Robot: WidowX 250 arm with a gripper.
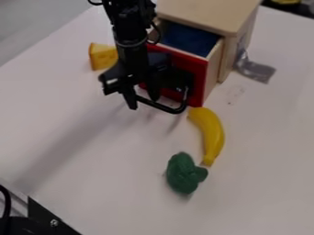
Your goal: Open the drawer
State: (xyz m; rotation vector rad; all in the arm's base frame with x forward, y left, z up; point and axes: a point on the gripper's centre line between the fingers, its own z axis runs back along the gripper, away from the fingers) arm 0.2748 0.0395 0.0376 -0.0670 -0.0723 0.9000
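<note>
We see the drawer [184, 71] partly out of its pale wooden cabinet [211, 13], which stands toward the far edge of the surface [98, 151]. Its red front faces the middle of the surface, and above that front we can look in at a dark blue inside. A bare wooden side of the drawer shows on the right.

The black arm [129, 27] comes in from the top and hangs down in front of the drawer's left part. Our pincer [142, 97] points downward with its two fingers a moderate way apart. The left end of the drawer's black handle [164, 108] lies at the fingers; we cannot tell whether they touch it, but they are not closed tight on it.

To the left of the drawer, a yellow toy cheese wedge [103, 57] sits on the surface, partly behind the arm. In front of the drawer's lower right corner we have a yellow banana [211, 135], one end just beside the red front and the other reaching toward a lumpy green thing [183, 173]. A strip of silvery tape [256, 69] lies by the cabinet's right side. At the near left corner of the surface we find a black bracket with a screw [46, 219].
</note>
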